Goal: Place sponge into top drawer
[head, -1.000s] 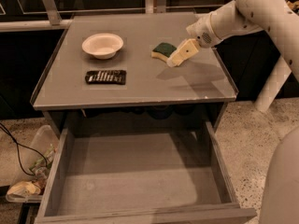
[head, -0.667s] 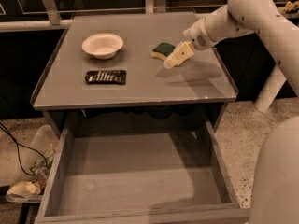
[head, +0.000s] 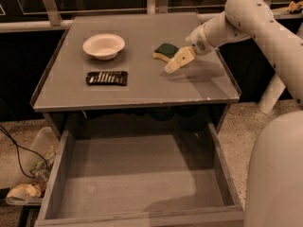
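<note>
The top drawer stands open below the tabletop. The gripper is low over the tabletop's right part; whether it's wide or narrow I can't tell. It's perhaps touching the sponge, which lies on the tabletop.

A: Where do we find the pincer?
B: We see it right of centre in the upper half of the view, at the tip of our 1 arm, pointing down and toward the view's left.
A: And how do we read the arm?
B: It enters from the right edge, bends at a rounded elbow near the top, then slopes down-left through the wrist. Our pale body fills the lower right corner.
</note>
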You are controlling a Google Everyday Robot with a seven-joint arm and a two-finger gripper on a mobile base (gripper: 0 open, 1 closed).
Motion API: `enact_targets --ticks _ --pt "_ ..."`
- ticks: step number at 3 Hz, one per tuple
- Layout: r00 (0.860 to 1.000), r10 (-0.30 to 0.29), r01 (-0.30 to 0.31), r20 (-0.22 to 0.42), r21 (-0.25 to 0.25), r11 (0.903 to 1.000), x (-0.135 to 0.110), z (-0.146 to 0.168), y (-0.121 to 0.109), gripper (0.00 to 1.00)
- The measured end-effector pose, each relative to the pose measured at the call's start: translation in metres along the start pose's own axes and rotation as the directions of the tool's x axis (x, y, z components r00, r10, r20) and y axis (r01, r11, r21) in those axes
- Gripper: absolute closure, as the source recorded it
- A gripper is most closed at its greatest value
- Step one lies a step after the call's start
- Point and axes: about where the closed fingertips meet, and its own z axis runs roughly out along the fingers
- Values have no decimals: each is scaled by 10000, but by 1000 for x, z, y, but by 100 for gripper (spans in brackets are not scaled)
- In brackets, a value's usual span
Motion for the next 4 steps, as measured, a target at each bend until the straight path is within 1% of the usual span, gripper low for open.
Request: enact_targets --ticks 1,2,4 --pt "9985 539 -541 -125 -141 9984 8 9 -3 0" --pt "9983 564 -566 -130 -146 9983 8 9 -3 18" --pt "9983 564 -566 -131 -147 9983 8 9 -3 65"
